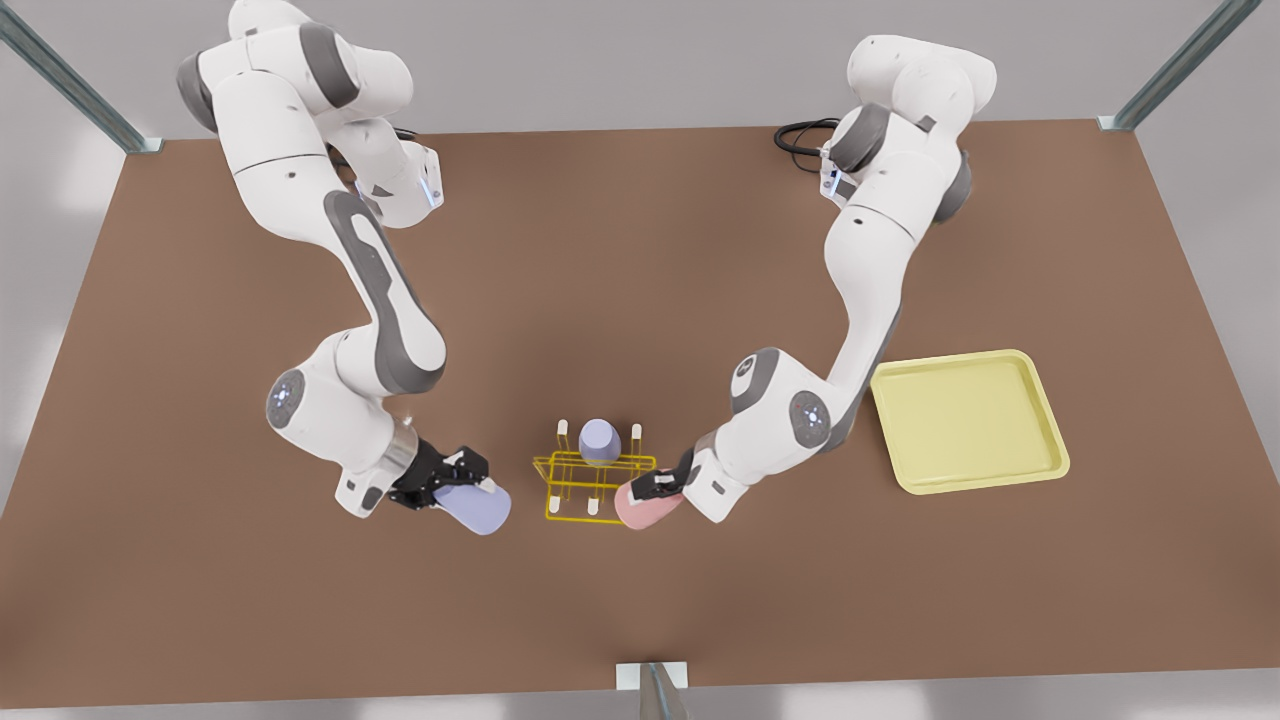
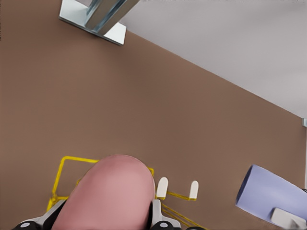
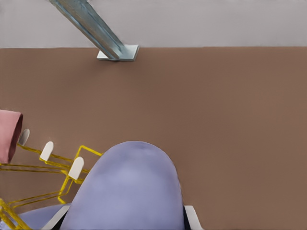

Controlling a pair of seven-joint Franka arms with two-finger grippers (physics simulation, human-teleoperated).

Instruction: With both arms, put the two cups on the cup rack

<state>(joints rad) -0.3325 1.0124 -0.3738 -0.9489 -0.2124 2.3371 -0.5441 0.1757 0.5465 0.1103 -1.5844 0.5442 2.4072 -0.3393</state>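
In the front view my left gripper [image 1: 662, 485] is at the front view's right of the yellow wire cup rack [image 1: 595, 462], shut on the pale pink cup [image 1: 645, 508], which lies tilted with its open mouth toward the rack's corner. On the other side of the rack my right gripper [image 1: 470, 482] is shut on a pale lavender cup [image 1: 478, 508], held tilted just above the table and apart from the rack. The left wrist view has the pink cup [image 2: 112, 191] over the rack [image 2: 72, 160]. The right wrist view has the lavender cup [image 3: 127, 187] beside the rack [image 3: 91, 149].
A second lavender cup [image 1: 599, 442] sits upside down on a back peg of the rack. A pale-yellow square tray [image 1: 985, 357] lies at the front view's right. A metal post [image 1: 655, 690] stands at the table's front edge.
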